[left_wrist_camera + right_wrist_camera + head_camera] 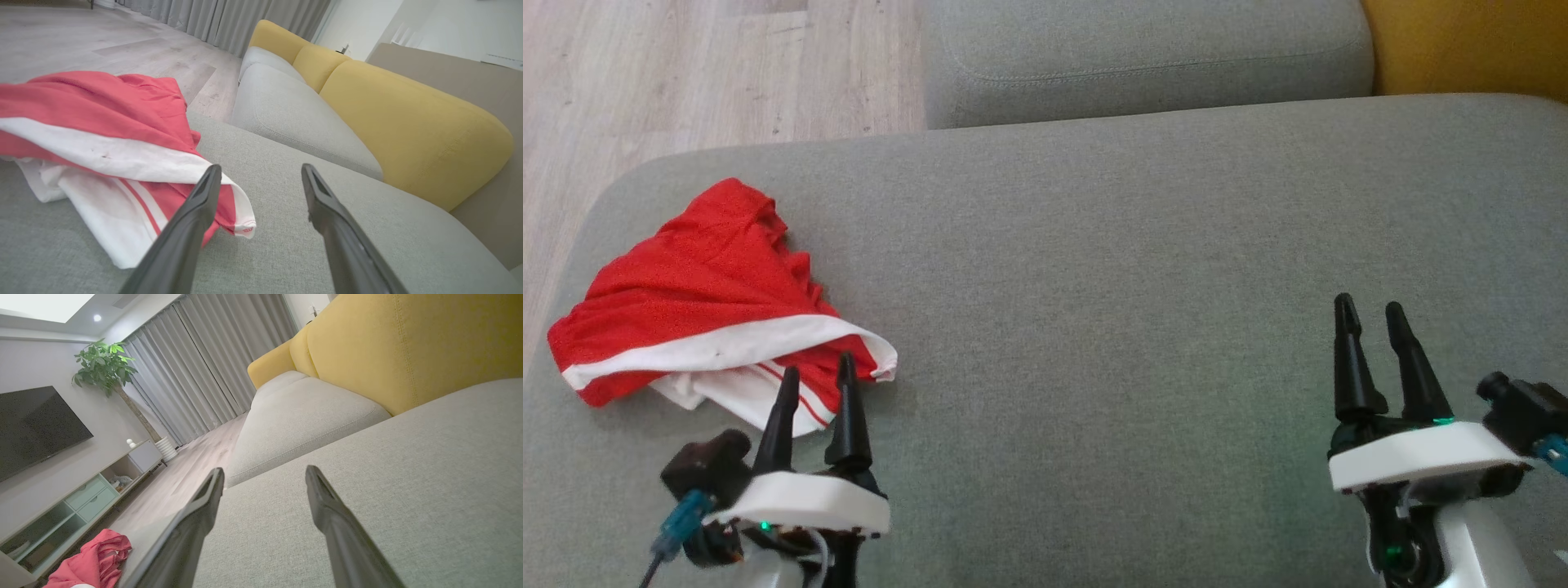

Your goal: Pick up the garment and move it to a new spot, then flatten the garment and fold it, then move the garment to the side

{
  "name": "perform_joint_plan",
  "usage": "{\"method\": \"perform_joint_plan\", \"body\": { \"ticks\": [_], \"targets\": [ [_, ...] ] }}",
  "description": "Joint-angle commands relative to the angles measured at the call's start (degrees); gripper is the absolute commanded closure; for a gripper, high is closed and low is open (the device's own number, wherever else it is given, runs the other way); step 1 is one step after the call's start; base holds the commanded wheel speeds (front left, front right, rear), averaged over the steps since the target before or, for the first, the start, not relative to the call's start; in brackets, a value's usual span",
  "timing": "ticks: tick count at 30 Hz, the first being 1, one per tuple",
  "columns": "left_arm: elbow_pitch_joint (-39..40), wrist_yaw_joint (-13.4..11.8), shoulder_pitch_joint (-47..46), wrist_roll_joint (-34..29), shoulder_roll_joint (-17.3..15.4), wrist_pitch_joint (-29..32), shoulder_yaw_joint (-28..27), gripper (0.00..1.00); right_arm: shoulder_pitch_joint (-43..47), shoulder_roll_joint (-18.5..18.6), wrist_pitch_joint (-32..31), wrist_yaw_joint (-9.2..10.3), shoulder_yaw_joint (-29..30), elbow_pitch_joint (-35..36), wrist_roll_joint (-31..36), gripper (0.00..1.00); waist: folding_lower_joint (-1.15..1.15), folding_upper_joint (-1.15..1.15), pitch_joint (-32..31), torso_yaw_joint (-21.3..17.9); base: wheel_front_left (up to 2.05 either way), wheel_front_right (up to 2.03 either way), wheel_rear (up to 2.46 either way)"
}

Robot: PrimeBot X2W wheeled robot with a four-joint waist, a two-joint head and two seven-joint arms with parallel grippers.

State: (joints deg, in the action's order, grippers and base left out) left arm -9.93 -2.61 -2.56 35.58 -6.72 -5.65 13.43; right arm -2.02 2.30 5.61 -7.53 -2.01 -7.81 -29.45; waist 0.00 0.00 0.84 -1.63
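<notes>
The left hand (818, 365) sits at the lower left of the head view, fingers spread wide and pointing away from the robot, their tips right at the near edge of the garment (703, 286). In its wrist view the finger (192, 216) on that view's left crosses in front of the white hem's corner, while grey cushion shows through the gap between the two fingers. Whether a tip touches the cloth cannot be told. The right hand (1369, 303) is at the lower right, well apart from the garment, and its fingers are equally wide and angled slightly to the robot's left above the bare cushion (1135, 245). Both white wrist housings sit low, near the cushion's front edge, and a small green light glows on each. The garment lies crumpled at the left end of the seat, close to its rounded corner. It is red cloth with a broad white band, and a white panel with thin red stripes spills out under the band towards the left hand. A small red mark (247, 230) is stitched or printed on the hem's corner, but it is too small to read. Behind the seat there is a second grey cushion (1143, 57), a yellow backrest (1462, 41) and pale wood floor (686, 73). The right wrist view takes in curtains (196, 367), a dark television (32, 424) and a potted plant (102, 363). No legible writing shows on any of them.
</notes>
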Motion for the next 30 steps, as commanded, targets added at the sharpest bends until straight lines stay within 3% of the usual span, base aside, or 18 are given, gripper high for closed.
{"method": "perform_joint_plan", "body": {
  "ticks": [1,18,26,30],
  "targets": [
    [2.3,-0.5,-3.2,-1.7,-1.0,-0.7,-0.4,0.0,-3.1,0.4,0.8,0.03,-1.3,2.7,1.9,0.0,0.0,0.0,0.0,0.0,0.0,0.0,0.0],
    [0.7,-6.0,-6.4,-15.9,-5.5,-3.8,9.8,0.0,-2.8,0.5,3.9,0.03,-4.7,4.1,19.3,0.0,0.0,0.0,-0.1,-0.3,0.0,0.0,0.0],
    [4.0,-7.6,-5.4,-14.0,-4.4,-5.1,8.3,0.0,-1.9,0.5,5.2,0.03,-4.2,4.7,16.0,0.0,0.0,0.0,0.1,-0.5,0.0,0.0,0.0],
    [5.6,-6.8,-4.1,-13.6,-3.5,-5.8,6.0,0.0,-1.3,0.5,5.9,0.04,-4.2,4.0,13.5,0.0,0.0,0.0,0.1,-0.6,0.0,0.0,0.0]
  ]
}}
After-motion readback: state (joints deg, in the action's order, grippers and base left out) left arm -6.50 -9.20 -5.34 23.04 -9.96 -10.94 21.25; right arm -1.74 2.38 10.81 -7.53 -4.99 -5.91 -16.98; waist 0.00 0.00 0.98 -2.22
